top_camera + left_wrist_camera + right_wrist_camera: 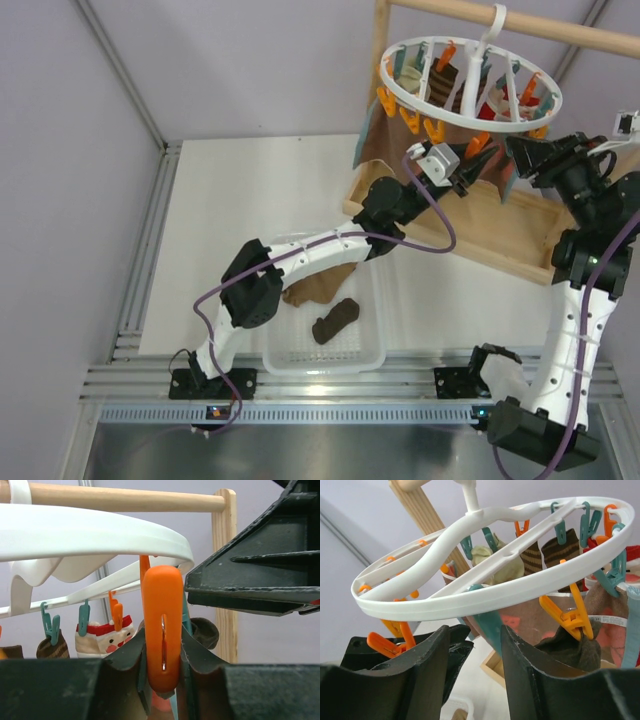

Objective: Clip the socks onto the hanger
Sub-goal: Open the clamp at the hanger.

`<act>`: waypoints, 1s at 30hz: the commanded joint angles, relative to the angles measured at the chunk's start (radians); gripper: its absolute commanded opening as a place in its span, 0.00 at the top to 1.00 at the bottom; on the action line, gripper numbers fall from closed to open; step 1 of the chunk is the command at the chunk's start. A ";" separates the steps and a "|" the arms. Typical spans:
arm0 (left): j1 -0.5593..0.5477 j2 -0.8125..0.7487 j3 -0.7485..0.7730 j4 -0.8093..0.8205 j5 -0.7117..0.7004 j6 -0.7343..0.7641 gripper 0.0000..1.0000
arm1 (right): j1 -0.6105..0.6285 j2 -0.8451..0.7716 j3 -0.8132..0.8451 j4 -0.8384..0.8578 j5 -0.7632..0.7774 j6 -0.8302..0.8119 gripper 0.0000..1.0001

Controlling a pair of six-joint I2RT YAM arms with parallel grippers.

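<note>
The hanger (pixel 470 601) hangs by its hook from a wooden rod (pixel 560 28) over the far right of the worktop (pixel 230 220), its ring roughly level, with both hands up at its near rim. The left hand (pixel 162 667) pinches an orange peg (pixel 162 610) dangling from the rim. The right hand (pixel 476 645), just beside it, has its fingers spread and a teal peg (pixel 487 625) hanging at the gap. Well below, in a white basket (pixel 322 362), lie a tan sock (pixel 312 290) and a dark sock (pixel 335 320) — the dark one's long axis slants toward the far right.
</note>
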 commanded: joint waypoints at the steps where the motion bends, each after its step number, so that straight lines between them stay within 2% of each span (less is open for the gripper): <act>1: -0.048 -0.049 -0.018 0.049 0.070 0.047 0.95 | 0.037 -0.005 -0.004 0.054 0.101 -0.009 0.56; 5: -0.048 -0.049 -0.024 0.045 0.075 0.053 0.96 | 0.055 0.011 -0.004 0.054 0.127 -0.014 0.59; 7: -0.048 -0.049 -0.024 0.043 0.072 0.055 0.96 | 0.064 0.021 -0.007 0.055 0.141 -0.015 0.65; 13: -0.050 -0.057 -0.036 0.040 0.069 0.046 0.93 | 0.074 0.031 -0.010 0.062 0.174 -0.032 0.66; 17: -0.050 -0.060 -0.041 0.043 0.060 0.030 0.84 | 0.087 0.035 -0.006 0.057 0.208 -0.055 0.68; 18: -0.050 -0.061 -0.042 0.043 0.055 0.029 0.79 | 0.089 0.035 -0.006 0.057 0.219 -0.060 0.69; 20: -0.050 -0.061 -0.044 0.040 0.047 0.019 0.73 | 0.092 0.037 -0.006 0.057 0.222 -0.068 0.74; 21: -0.050 -0.063 -0.044 0.032 0.038 0.013 0.65 | 0.092 0.035 -0.006 0.055 0.222 -0.069 0.76; 25: -0.041 -0.077 -0.061 0.009 0.040 -0.058 0.52 | 0.092 0.032 -0.003 0.054 0.210 -0.074 0.89; 27: -0.035 -0.087 -0.074 0.006 0.064 -0.079 0.47 | 0.092 0.028 -0.004 0.055 0.191 -0.071 0.94; 30: -0.031 -0.098 -0.084 0.005 0.069 -0.106 0.44 | 0.092 0.020 -0.003 0.055 0.170 -0.066 0.99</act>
